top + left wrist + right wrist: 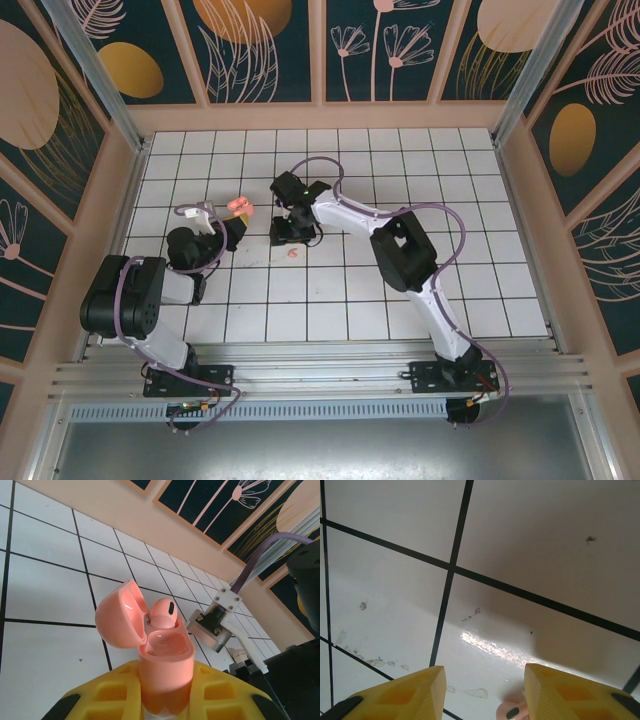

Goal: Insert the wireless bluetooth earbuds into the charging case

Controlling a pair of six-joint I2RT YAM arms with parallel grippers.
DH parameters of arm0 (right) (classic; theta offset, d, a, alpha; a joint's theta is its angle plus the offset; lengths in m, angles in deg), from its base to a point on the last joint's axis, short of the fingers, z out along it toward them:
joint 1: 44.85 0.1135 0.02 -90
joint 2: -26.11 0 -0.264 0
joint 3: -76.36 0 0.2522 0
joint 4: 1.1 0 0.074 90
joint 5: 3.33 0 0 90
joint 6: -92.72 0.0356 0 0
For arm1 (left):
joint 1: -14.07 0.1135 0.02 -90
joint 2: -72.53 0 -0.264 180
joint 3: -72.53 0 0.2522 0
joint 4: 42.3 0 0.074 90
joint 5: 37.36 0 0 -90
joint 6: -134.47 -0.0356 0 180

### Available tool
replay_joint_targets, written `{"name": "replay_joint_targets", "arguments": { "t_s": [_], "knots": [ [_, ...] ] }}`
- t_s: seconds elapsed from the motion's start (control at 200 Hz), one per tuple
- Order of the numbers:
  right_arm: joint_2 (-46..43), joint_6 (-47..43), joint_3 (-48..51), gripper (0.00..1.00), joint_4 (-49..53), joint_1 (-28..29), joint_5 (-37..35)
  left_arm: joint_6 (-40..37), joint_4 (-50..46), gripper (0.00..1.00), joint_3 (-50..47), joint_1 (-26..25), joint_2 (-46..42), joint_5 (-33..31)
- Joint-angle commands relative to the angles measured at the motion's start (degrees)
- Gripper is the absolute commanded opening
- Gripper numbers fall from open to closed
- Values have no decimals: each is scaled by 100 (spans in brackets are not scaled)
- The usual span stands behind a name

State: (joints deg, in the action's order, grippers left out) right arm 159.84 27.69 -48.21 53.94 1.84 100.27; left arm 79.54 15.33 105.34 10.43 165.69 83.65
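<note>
The charging case (pixel 167 652) is held, lid open, by left tool (pixel 167 687); right tool (pixel 482 680) is partly open over worktop (pixel 545 555). Risk: earbud (pixel 511 711), just beside one finger (pixel 570 692), could be knocked aside.

Coral-orange charging case (pixel 167 655) upright, lid swung open toward 9 o'clock, with one coral earbud (pixel 162 614) seated inside, dark slot on its tip. Loose on the white tiles, a second bud (pixel 292 253) at roughly 4 o'clock from the case.
</note>
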Motion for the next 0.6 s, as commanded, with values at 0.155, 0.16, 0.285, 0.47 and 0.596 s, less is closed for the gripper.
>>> {"name": "replay_joint_targets", "arguments": {
  "t_s": [0.155, 0.16, 0.285, 0.47, 0.596],
  "knots": [
    [156, -280, -53, 46, 63, -26, 142, 69, 314, 2, 228, 48, 103, 146],
    [154, -281, -45, 46, 68, -32, 142, 70, 309, 2, 234, 48, 104, 149],
    [43, -304, 118, 46, 209, -23, 169, 27, 214, 2, 299, 48, 105, 220],
    [-299, -283, 580, 46, 319, 14, 98, 9, 134, 2, 355, 48, 31, 232],
    [-598, -183, 1000, 46, 159, 83, 50, 26, 120, 3, 356, 48, -42, 241]
  ]
}}
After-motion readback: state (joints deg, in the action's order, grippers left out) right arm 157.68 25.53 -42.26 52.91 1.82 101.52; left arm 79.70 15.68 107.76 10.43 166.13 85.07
